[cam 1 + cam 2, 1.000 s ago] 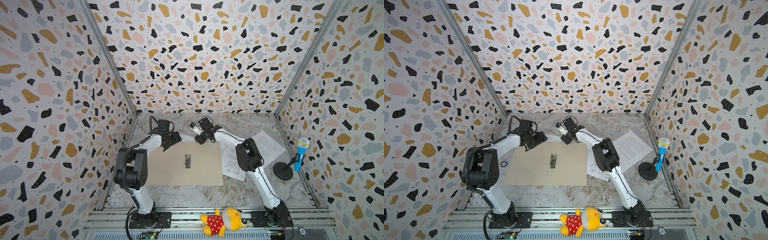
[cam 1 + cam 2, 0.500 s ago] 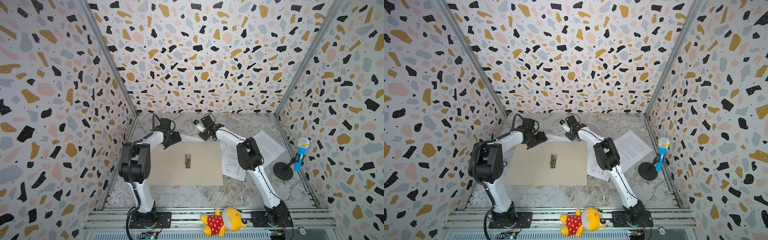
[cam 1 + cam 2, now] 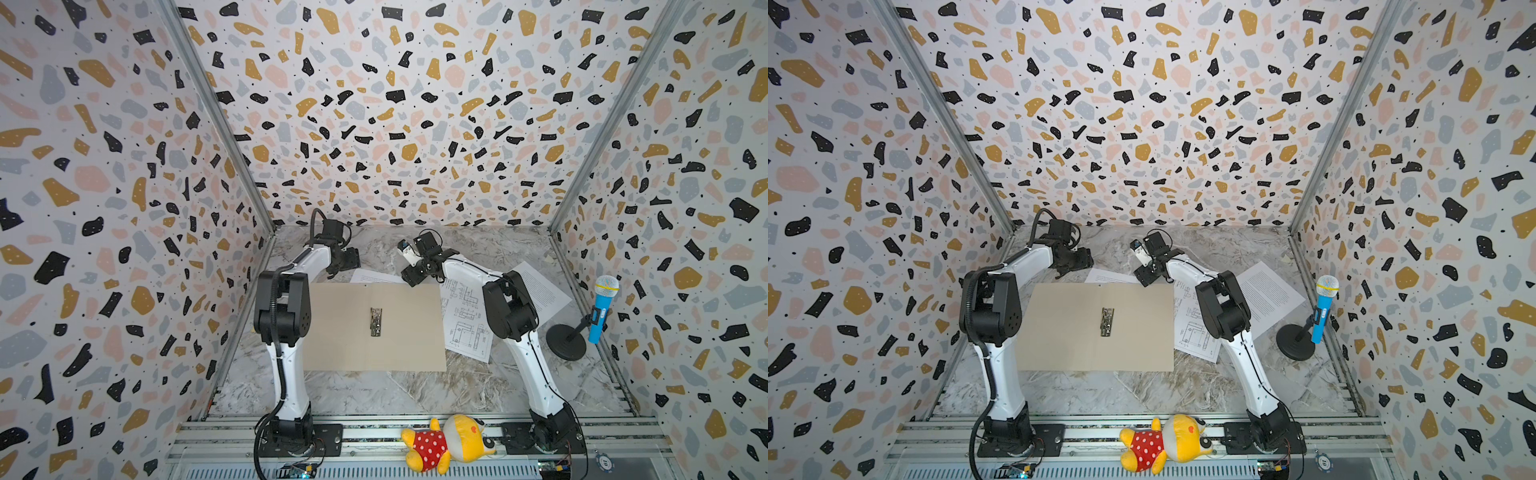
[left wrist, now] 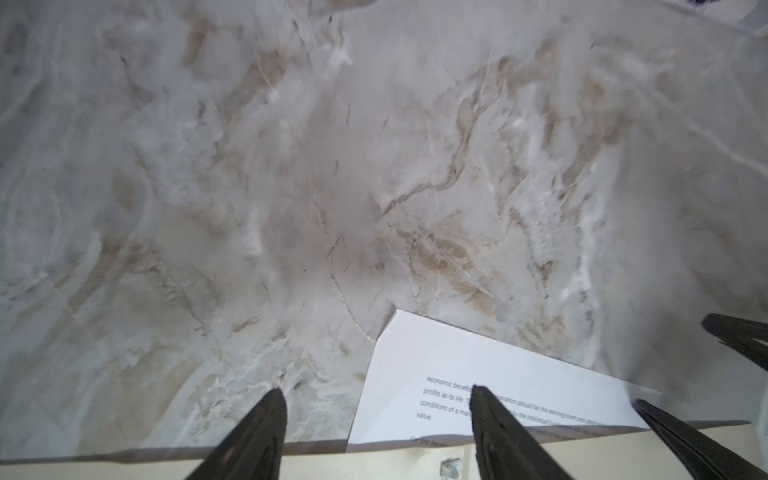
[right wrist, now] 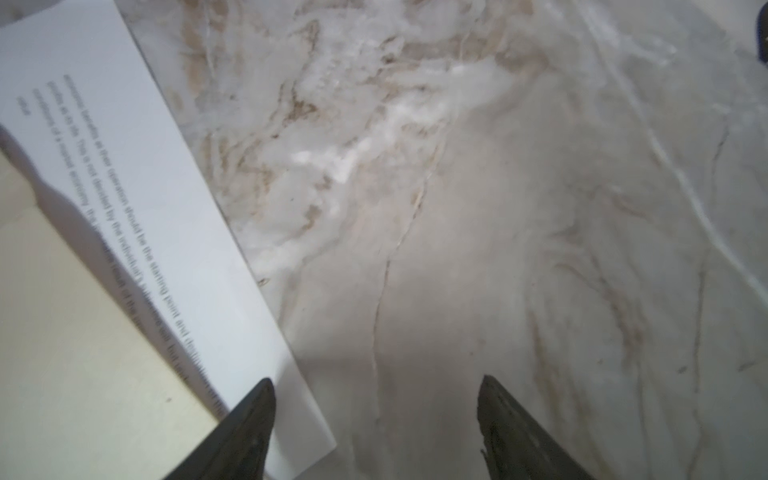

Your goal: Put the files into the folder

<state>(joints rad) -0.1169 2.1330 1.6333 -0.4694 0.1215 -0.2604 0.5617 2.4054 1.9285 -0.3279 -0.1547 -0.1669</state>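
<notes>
Item, the folder (image 3: 340,332): tan, lying open and flat on the marbled surface (image 3: 374,390), its metal clip (image 3: 376,321) at the spine, no paper on it. Item, the files, three sheets, all outside the folder: one text sheet (image 3: 376,276) pokes out from under the folder's far edge. The drawing sheet (image 3: 465,328) lies just beside the folder's right edge. A second text sheet (image 3: 540,291) lies further right. Item, the left gripper (image 4: 376,390) and the right gripper (image 5: 376,380): both are low at the far edge over the poking-out sheet, each with jaws parted and nothing between them. We judge that nothing is filed yet and that the step in hand is taking up this first sheet. The next move calls for freeing it from under the cardboard, then pinching a thin edge that lies flat on a hard top. In the way: the folder's own weight on that sheet, and the right arm (image 3: 509,309) standing over part of the drawing sheet. Also present: a toy microphone (image 3: 600,307) on its stand near the second text sheet, and a plush toy (image 3: 449,442) on the front rail, well apart from the work.
</notes>
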